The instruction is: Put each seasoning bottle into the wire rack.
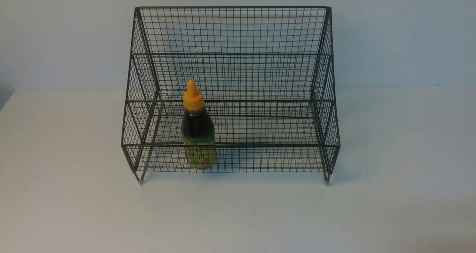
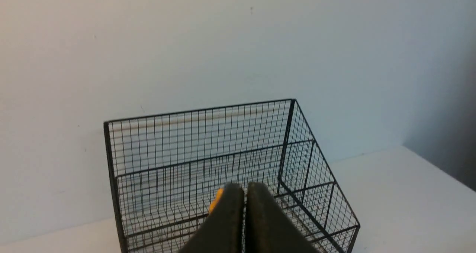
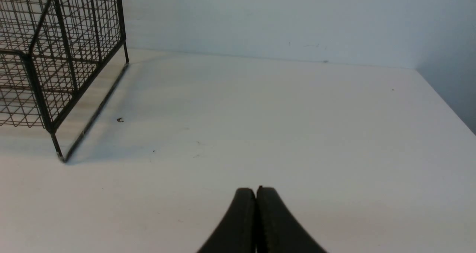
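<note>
A seasoning bottle [image 1: 198, 128] with dark sauce, an orange nozzle cap and a yellow-green label stands upright on the lower tier of the black wire rack [image 1: 230, 54], toward the rack's left. Neither arm shows in the front view. In the left wrist view my left gripper [image 2: 244, 188] is shut with nothing between its fingers, held back from and above the rack [image 2: 297, 134]; only a sliver of the bottle's orange cap [image 2: 215, 201] peeks past one finger. My right gripper [image 3: 256, 190] is also shut and empty, low over the bare table to the right of the rack [image 3: 55, 59].
The rack stands on a white table [image 1: 390, 193] against a pale wall [image 1: 390, 33]. In the right wrist view a tiny dark speck [image 3: 119, 120] lies on the table beside the rack's foot. The table's right edge [image 3: 446, 100] runs beside a shadowed wall.
</note>
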